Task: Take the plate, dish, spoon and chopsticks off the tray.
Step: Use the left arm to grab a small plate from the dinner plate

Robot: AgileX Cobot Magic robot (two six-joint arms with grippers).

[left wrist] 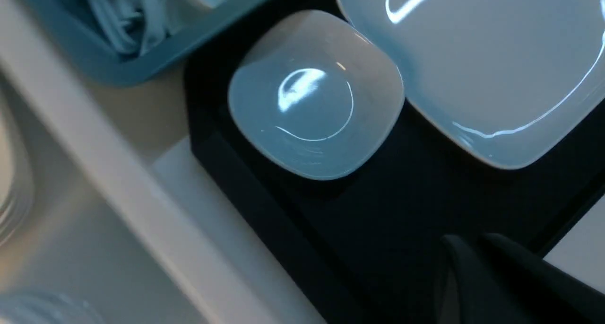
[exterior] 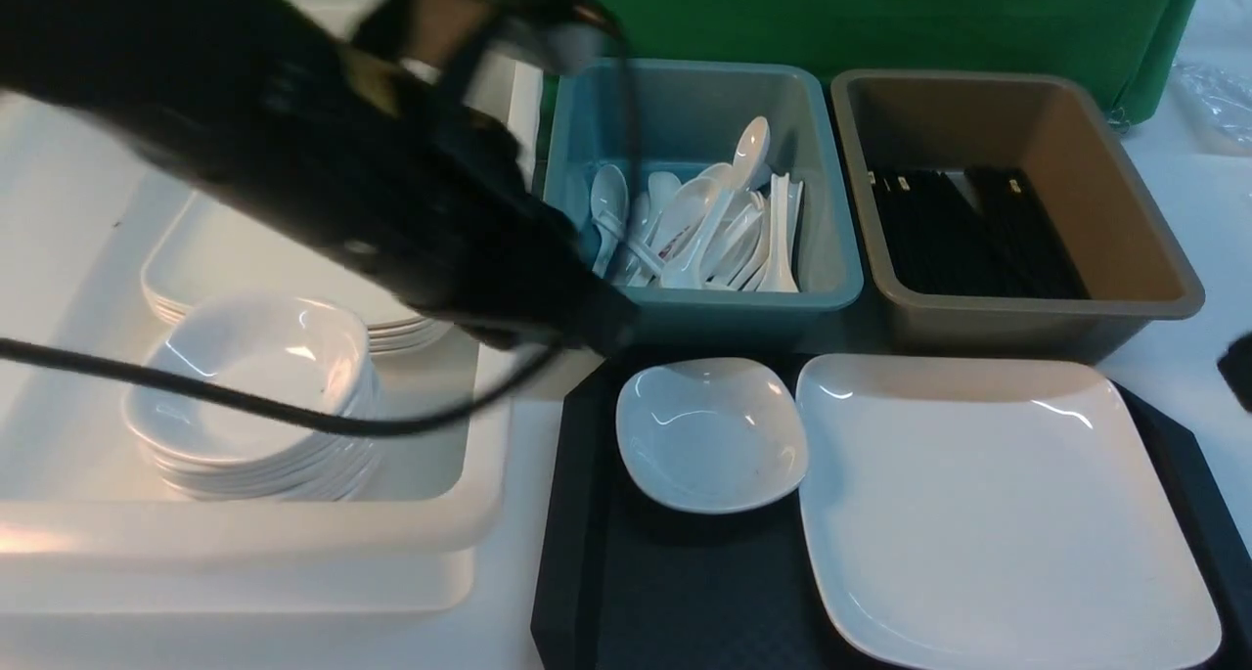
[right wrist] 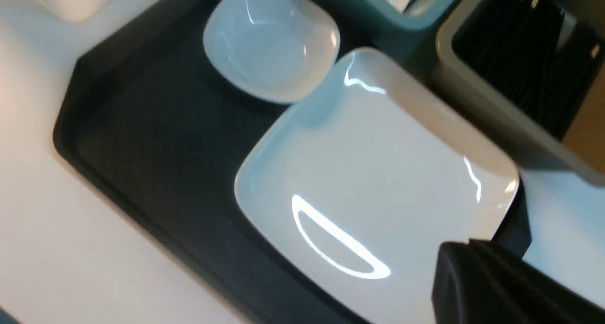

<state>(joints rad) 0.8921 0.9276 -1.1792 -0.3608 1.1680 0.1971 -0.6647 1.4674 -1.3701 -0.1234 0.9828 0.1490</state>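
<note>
Two white pieces on the black tray (exterior: 685,592): the small deep dish (exterior: 711,433) in its far left part, the large flat plate (exterior: 998,504) filling the right part. So close at one corner that cannot tell whether touching or only just beside.

Behind the tray on the desk (exterior: 1208,210), a teal tub (exterior: 743,303) with many white spoons (exterior: 704,230) in a heap. Just beside it on the right, a brown tub (exterior: 1115,191) with black chopsticks (exterior: 978,235) laid in rows. On the left, a white tub (exterior: 245,533) holding a stack of small dishes (exterior: 254,377) on the near side and a stack of flat plates (exterior: 225,259) on the far side.

Across the upper left of the front view, the left arm (exterior: 293,132), dark and blurred, its end above the far left corner of the tray.

Left fingers (left wrist: 472,276): only dark tips at the edge of the left wrist view, over the tray near the dish. Shut, but cannot tell if holding anything.

Right fingers (right wrist: 491,286): one dark blurred mass over a corner of the plate. Shut here too.
</note>
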